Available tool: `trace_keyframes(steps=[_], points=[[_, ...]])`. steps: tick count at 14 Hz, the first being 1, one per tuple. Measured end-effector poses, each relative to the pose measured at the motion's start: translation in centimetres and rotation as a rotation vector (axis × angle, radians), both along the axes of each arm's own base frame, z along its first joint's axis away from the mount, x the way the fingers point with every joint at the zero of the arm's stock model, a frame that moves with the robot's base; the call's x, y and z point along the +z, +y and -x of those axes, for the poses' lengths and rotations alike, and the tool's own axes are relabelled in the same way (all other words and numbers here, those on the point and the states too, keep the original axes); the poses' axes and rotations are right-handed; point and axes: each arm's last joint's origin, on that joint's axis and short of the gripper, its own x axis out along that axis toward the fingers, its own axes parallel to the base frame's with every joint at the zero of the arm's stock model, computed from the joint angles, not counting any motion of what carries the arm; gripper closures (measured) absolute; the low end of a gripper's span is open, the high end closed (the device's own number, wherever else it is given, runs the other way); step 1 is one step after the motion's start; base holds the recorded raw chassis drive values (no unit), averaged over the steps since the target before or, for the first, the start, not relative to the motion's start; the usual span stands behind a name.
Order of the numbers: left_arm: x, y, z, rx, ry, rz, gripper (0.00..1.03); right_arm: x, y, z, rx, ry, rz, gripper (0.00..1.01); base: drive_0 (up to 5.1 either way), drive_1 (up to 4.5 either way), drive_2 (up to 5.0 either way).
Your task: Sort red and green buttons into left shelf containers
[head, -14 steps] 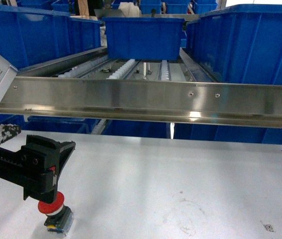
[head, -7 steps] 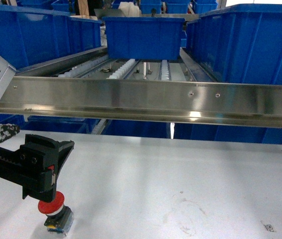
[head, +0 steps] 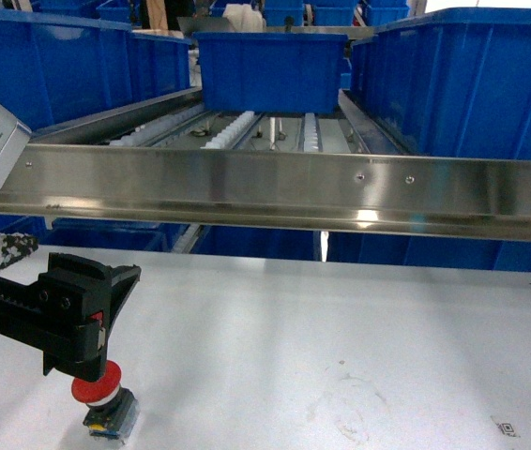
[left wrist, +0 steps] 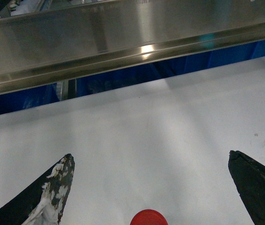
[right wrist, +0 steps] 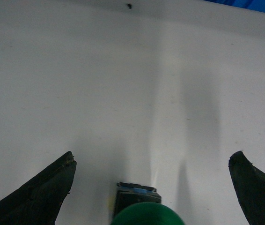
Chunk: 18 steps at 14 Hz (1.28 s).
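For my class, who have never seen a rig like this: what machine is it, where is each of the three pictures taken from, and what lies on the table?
It is a wheeled robot with two arms. The head view looks forward across a white table toward large blue plastic bins on a shelf. The other two views look out from each wrist. The left end effector is open above a red domed push-button standing on the table. The right end effector is open around a green domed push-button. Nothing is held.
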Motion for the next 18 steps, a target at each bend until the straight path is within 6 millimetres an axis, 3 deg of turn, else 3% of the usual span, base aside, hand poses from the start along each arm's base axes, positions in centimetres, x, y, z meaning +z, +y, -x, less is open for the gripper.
trace_keyframes(steps=[4,5,7,10,11,16,18], points=[[0.0,0.0,0.0,0.000,0.000,0.000,0.05,-2.1,0.6,0.1,0.013,0.054,-0.011,0.03,0.0,0.00,0.0],[0.0,0.0,0.0,0.000,0.000,0.000,0.05,-2.4,0.5,0.1,0.009,0.062,-0.010,0.07,0.0,0.00,0.0],[0.0,0.0,0.0,0.000,0.000,0.000,0.05,-2.7,0.1,-0.1,-0.003,0.060,-0.002,0.27,0.0,0.00,0.0],[0.0,0.0,0.0,0.000,0.000,0.000,0.05,-2.7,-0.7,-0.2,-0.020,0.048,-0.004,0.66,0.0,0.00,0.0],[0.0,0.0,0.0,0.000,0.000,0.000,0.05,-2.6,-0.7,-0.3,-0.015,0.039,-0.002,0.72,0.0,0.00,0.0],[0.0,0.0,0.0,0.000,0.000,0.000,0.05,-2.2,-0.8,0.1,-0.010,-0.015,-0.006,0.72,0.0,0.00,0.0],[0.0,0.0,0.0,-0.001,0.000,0.000,0.05,0.1,-0.6,1.6,-0.026,-0.118,-0.027,0.72,0.0,0.00,0.0]])
